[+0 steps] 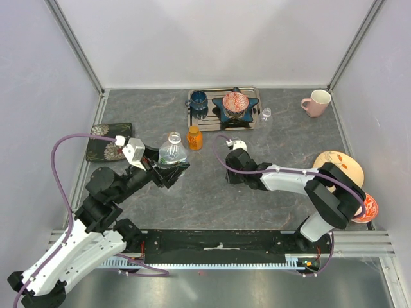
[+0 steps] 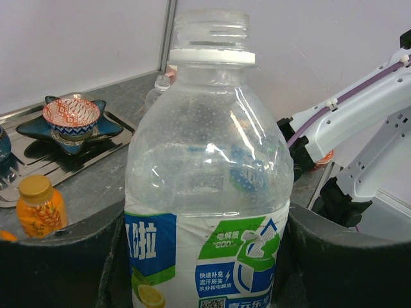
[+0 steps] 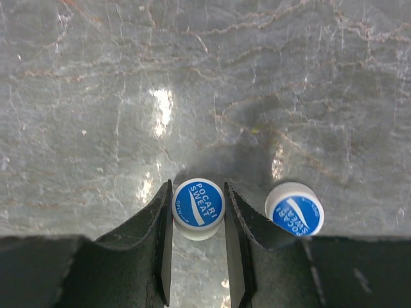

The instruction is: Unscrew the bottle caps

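Observation:
My left gripper [image 1: 172, 167] is shut on the body of a clear water bottle [image 1: 173, 149] with a blue, green and white label [image 2: 205, 256] and holds it upright. Its threaded neck [image 2: 210, 29] is bare, with no cap. My right gripper [image 1: 232, 149] points down at the table, and its jaws [image 3: 198, 215] are closed against both sides of a blue cap [image 3: 198, 204]. A second blue cap [image 3: 295, 209] lies just to the right of the fingers. An orange bottle [image 1: 194, 137] with its orange cap on stands nearby. A small clear bottle [image 1: 266, 116] stands beside the tray.
A metal tray [image 1: 191, 124] at the back holds a blue mug [image 1: 198, 100] and a patterned bowl on a star plate [image 1: 235, 104]. A pink mug [image 1: 316, 102] stands at the back right. A dark floral pad [image 1: 109, 141] lies on the left, and plates [image 1: 340, 164] on the right.

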Robot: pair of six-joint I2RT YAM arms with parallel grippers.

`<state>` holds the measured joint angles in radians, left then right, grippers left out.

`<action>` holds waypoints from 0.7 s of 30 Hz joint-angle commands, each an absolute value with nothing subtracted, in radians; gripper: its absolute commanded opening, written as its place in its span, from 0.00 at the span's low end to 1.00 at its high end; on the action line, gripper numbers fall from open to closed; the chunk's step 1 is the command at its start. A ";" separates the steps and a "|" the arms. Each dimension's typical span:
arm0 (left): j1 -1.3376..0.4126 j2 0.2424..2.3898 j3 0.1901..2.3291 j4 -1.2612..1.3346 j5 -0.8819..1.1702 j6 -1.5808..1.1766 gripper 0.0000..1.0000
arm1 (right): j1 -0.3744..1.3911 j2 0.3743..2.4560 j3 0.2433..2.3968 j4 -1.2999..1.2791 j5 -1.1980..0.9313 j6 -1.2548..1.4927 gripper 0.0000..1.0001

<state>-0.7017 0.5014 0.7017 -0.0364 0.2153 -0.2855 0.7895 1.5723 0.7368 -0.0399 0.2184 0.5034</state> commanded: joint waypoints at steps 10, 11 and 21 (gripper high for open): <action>-0.698 0.489 0.684 -0.032 0.206 -0.258 0.54 | 0.793 1.589 0.729 -0.017 0.216 0.531 0.50; -0.698 0.492 0.684 -0.032 0.207 -0.256 0.54 | 0.796 1.580 0.724 -0.017 0.215 0.529 0.55; -0.698 0.503 0.675 -0.017 0.215 -0.265 0.55 | 0.808 1.318 0.770 -0.038 0.207 0.538 0.70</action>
<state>-0.7017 0.4992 0.6800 -0.0532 0.2150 -0.2855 0.8017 1.4925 0.7158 -0.0368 0.2035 0.5205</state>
